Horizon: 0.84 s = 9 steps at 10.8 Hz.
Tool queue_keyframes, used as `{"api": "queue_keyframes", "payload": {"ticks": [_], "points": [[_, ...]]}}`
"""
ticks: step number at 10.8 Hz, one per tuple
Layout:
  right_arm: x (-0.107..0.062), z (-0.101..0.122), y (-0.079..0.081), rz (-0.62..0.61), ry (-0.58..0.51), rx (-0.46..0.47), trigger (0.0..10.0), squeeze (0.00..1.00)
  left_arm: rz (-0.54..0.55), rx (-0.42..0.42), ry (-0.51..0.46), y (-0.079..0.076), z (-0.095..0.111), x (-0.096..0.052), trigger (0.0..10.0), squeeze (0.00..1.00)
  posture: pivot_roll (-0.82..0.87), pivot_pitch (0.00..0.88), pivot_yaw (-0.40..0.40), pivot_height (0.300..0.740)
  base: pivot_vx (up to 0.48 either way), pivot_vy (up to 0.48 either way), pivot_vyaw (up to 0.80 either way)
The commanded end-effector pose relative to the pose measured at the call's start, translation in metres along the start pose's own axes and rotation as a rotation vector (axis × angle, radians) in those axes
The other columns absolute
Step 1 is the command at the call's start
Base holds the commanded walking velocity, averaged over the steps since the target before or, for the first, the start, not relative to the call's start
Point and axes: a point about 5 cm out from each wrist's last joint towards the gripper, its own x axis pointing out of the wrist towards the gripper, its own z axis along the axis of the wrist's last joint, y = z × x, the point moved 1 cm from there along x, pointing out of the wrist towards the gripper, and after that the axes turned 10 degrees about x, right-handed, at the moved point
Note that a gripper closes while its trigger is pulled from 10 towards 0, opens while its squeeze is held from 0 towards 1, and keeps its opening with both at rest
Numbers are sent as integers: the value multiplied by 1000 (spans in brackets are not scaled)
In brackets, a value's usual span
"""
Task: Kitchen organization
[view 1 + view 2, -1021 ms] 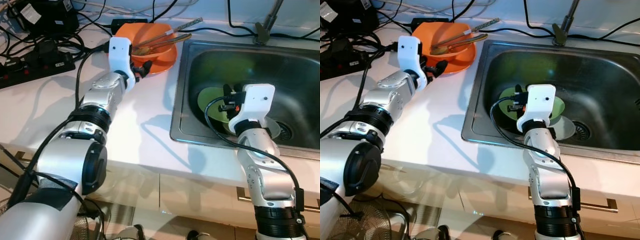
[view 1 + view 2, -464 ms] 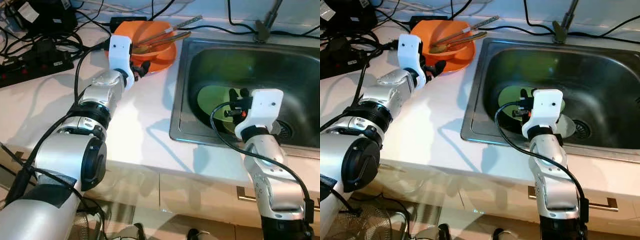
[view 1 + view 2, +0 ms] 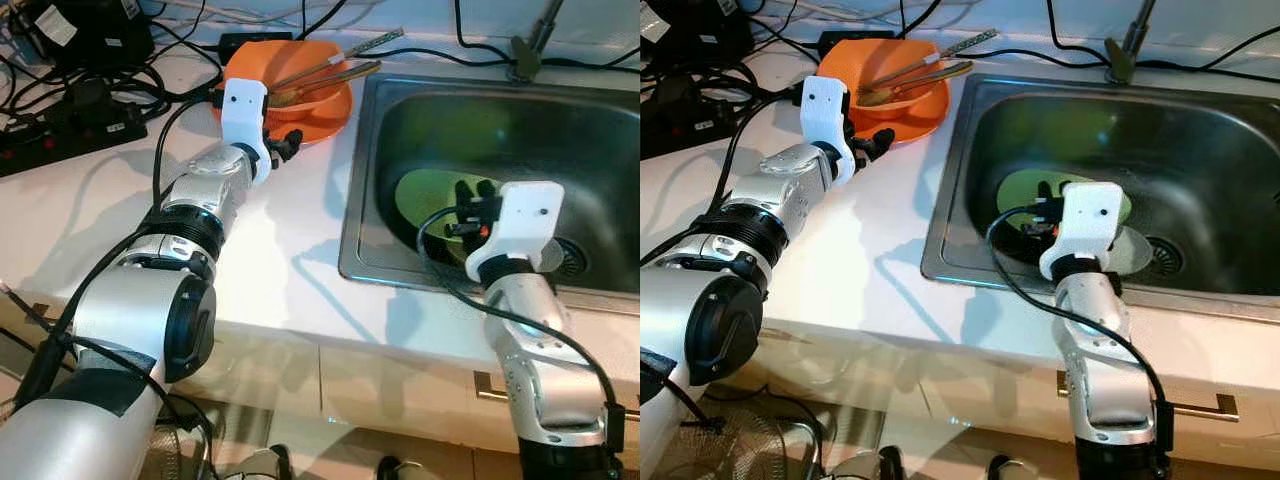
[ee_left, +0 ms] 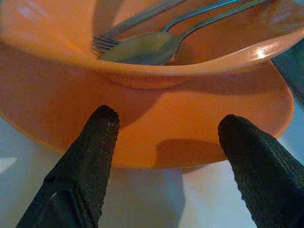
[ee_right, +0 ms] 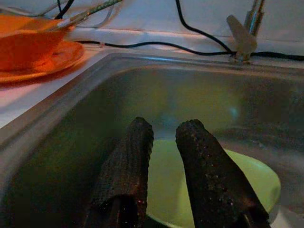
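An orange bowl point(image 3: 300, 85) sits on an orange plate point(image 4: 190, 133) on the white counter, left of the sink. A fork and a spoon point(image 3: 330, 75) lie in the bowl. My left gripper point(image 4: 166, 123) is open, its fingertips just short of the plate's near rim and apart from it. In the steel sink point(image 3: 560, 130) lies a green plate point(image 3: 430, 195). My right gripper point(image 5: 166, 137) is held above the sink, well over that plate. Its fingers are nearly together, with nothing between them.
A faucet point(image 3: 530, 50) stands behind the sink, with a black cable running along the back edge. A power strip point(image 3: 60, 135) and tangled cables lie at the far left of the counter. The drain point(image 3: 568, 262) is right of the green plate.
My right arm has shifted a little to the right above the sink, over the green plate. The left gripper has stayed at the orange plate's rim.
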Motion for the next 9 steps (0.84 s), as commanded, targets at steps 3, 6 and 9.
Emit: {"api": "queue_keyframes", "payload": {"ticks": [3,6,9], "points": [[-2,-2,-1,-23,13,-2,10000,0,-65,19,138,-10,-28,-1,10000,0,-19,214,68,740,0,0,0],[5,-4,4,-6,14,12,10000,0,-139,32,213,-13,-48,-5,10000,0,33,201,59,740,0,0,0],[14,-5,11,21,11,27,10000,0,-137,-8,228,4,-48,-11,10000,0,83,179,45,740,0,0,0]]}}
